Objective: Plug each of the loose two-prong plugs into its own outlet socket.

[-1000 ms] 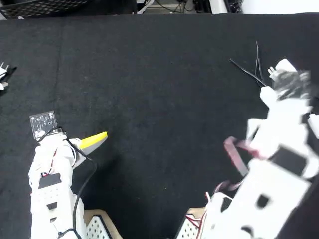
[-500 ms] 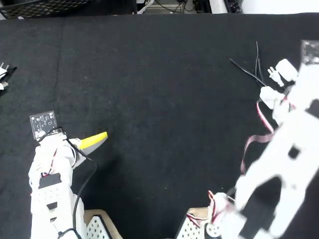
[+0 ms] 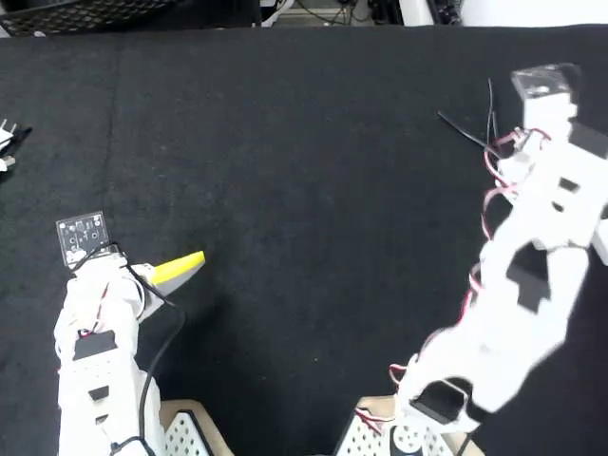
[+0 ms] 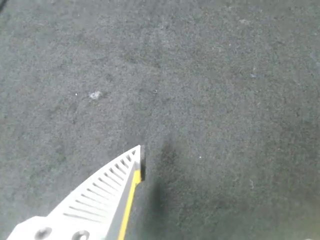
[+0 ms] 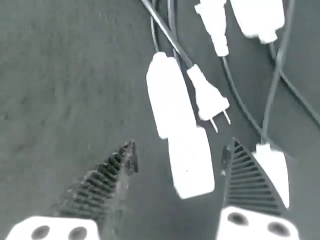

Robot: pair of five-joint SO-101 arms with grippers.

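Black cloth [image 3: 304, 142] covers the table, and at its far right side the right gripper [image 5: 179, 152] hangs with both fingers wide apart over a white socket block [image 5: 192, 167]. A loose two-prong plug [image 5: 210, 100] lies just beside this block, among thin black cables [image 5: 160, 20]. The left gripper [image 4: 137, 165] has its fingers wide open, low over bare cloth at the near left.

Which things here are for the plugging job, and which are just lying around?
For the job:
plug, socket, cord, right pincer open over the socket.

Just lying about:
mesh rack and cables behind the table; left pincer, far from the plug.
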